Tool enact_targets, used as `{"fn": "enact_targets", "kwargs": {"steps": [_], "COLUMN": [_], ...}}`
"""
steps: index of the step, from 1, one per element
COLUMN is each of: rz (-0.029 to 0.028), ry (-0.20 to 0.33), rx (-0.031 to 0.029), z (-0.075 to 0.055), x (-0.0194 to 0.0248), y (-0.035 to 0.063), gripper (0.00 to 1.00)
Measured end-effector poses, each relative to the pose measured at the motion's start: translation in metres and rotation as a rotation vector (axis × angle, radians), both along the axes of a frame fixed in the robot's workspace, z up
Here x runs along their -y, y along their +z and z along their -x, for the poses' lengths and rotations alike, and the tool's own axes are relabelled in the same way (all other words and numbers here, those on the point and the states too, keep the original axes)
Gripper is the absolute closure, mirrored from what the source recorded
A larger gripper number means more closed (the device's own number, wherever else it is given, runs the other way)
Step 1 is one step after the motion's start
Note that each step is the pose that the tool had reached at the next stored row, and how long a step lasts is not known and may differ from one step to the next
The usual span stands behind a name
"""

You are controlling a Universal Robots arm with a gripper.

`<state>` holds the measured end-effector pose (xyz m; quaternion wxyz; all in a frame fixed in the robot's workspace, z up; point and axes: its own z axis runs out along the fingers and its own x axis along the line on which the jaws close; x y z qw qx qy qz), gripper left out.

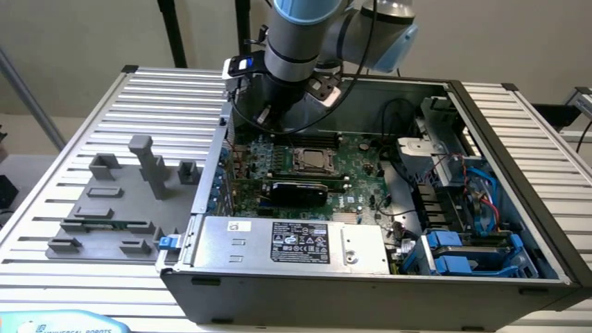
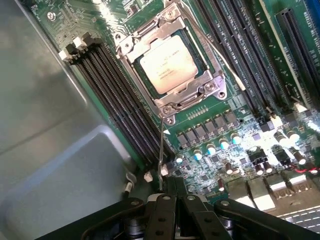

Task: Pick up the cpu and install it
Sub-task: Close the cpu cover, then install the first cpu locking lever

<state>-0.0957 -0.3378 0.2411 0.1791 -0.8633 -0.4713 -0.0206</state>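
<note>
Cpu [image 2: 167, 65], one only, sits in one socket [image 2: 192, 97]; pincer [image 2: 175, 186] closed.

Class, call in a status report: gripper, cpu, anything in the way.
Gripper shut, empty, above motherboard. Cpu lying in its socket. Nothing covering cpu.

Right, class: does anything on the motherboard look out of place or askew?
Only the thin wire levers: both jut away from the socket frame, one toward the shut claw, rather than lying alongside. The cpu sits square within the frame.
</note>
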Motion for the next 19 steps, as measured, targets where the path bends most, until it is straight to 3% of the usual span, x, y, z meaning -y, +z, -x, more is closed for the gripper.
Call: {"fn": "enact_targets", "kwargs": {"steps": [9, 12, 19], "rz": [-0.0522, -0.0594, -0.068], "ry": [-0.023, -0.024, -0.025], "rx": [-0.0004, -0.0004, -0.0005], "z": [-0.002, -0.007, -0.024], "x": [0.0026, 0.0042, 0.0076], "y": [0.0004, 0.0003, -0.0007], "gripper": [0.89, 0.89, 0.89]}}
